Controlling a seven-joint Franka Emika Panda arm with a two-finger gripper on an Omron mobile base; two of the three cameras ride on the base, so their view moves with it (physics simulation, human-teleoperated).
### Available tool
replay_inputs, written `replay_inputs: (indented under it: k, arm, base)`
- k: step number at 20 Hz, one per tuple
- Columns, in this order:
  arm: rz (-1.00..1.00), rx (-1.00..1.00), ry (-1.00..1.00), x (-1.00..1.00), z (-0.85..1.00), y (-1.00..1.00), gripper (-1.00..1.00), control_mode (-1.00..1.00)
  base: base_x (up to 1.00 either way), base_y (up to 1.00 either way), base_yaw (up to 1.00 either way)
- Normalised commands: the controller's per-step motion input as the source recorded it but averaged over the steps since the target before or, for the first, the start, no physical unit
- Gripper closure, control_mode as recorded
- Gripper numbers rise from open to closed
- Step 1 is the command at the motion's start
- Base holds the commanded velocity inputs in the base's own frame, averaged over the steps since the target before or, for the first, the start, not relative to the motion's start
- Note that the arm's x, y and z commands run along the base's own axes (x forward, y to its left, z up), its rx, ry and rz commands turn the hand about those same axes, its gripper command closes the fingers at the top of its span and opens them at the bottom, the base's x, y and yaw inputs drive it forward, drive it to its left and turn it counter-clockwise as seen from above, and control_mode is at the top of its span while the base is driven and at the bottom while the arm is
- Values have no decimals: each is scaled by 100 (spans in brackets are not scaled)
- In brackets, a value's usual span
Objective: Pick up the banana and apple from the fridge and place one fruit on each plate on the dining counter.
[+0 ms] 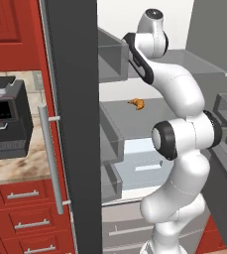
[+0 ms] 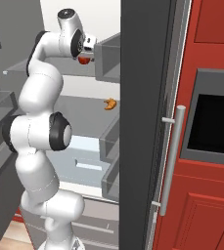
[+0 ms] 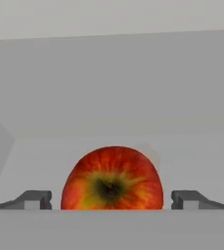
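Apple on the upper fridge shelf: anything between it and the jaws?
Nothing visible. In the hand view the apple sits squarely between the two fingertips, with a gap on each side and bare shelf around it. The gripper is open, and the jaws do not yet touch the fruit.

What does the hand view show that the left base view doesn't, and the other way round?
Hand view's own: the red apple close up, between the open fingers, with a gap on each side. Left base view's own: the white arm, the orange-brown item on a middle shelf, the long door handle and a black machine on the side counter. Shared: the pale grey inside of the fridge.
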Motion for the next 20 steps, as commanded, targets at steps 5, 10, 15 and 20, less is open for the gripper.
replay_inputs:
  k: [5,10,15,20]
  arm:
    - [0,0,0,0,0,0,100,-100]
    - [0,0,0,1,0,0,100,-100]
    - [0,0,-21,0,0,0,100,-100]
    - [0,0,-38,0,0,0,100,-100]
  base:
    - [0,0,0]
    - [0,0,0]
    - [0,0,0]
    - [0,0,0]
